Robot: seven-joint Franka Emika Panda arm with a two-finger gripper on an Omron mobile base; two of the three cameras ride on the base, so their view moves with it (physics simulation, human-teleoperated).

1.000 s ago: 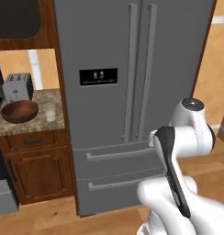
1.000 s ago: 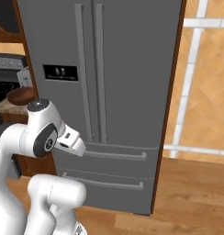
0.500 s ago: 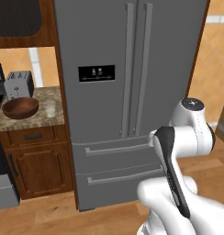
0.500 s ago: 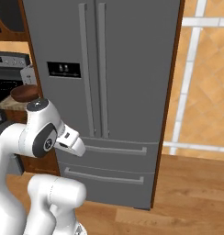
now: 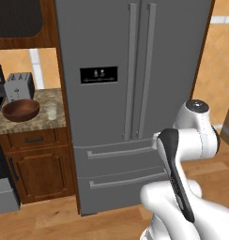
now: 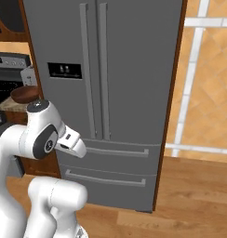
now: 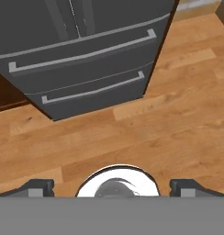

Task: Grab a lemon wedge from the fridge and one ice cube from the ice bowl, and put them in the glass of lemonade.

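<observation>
Fridge (image 5: 135, 93) shut, both doors and two bottom drawers closed, black dispenser panel (image 5: 99, 75) on left door. Ice bowl (image 5: 20, 109) on the granite counter (image 5: 39, 123) left of fridge, toward the counter's front edge; toaster (image 5: 19, 85) behind it at the back edge. Glass of lemonade (image 5: 51, 111) just beside the bowl, nearer the fridge-side edge. Ice cube too small to make out. Gripper (image 7: 112, 187) pointing down at wooden floor (image 7: 178, 114) before the drawers, jaws spread wide, grasping nothing.

Shut fridge (image 5: 135, 93) doors ahead, bare wooden floor (image 7: 178, 119) before them.
</observation>
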